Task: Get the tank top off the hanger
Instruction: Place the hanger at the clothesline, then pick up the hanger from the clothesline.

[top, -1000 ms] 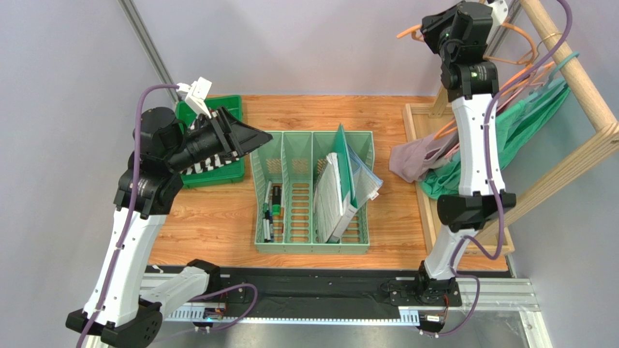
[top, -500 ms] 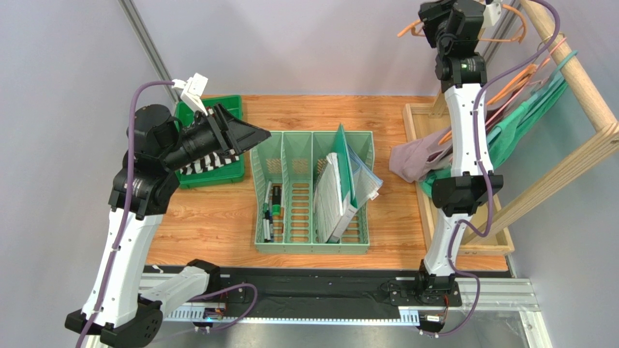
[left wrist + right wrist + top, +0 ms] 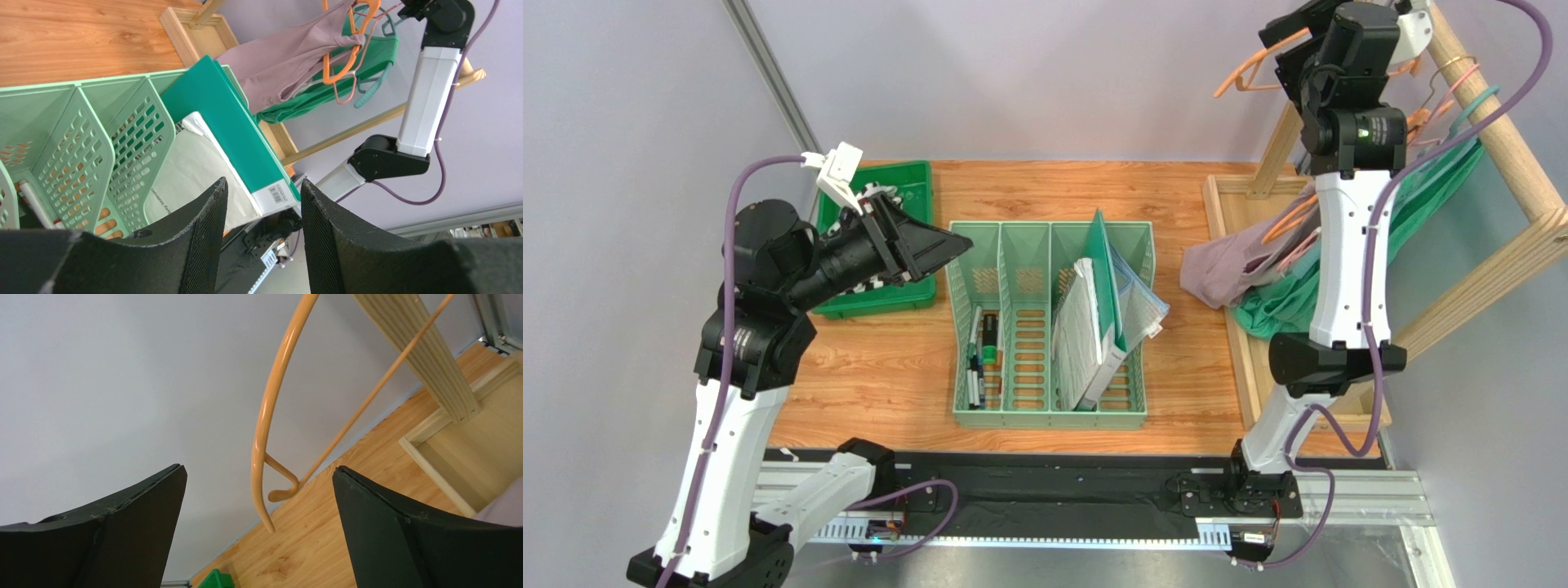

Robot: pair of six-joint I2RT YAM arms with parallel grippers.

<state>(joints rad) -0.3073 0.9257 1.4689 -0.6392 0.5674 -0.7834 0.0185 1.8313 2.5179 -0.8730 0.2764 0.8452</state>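
**Trainee:** In this view, how did the right jaws stand?

**Operator:** I saw the right jaws spread wide. An orange hanger (image 3: pixel 270 416) curved through the gap and touched neither jaw.

**Trainee:** And the left jaws?

**Operator:** I saw the left jaws apart as well, with nothing between them, raised above the surface (image 3: pixel 879 368).

**Trainee:** Where was the tank top?

**Operator:** I found the black-and-white tank top well below the right jaws. It lay in the green tray at the left, off its hanger.

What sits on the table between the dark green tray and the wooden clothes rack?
A mint-green slotted plastic file organiser, holding papers; the top view shows it.
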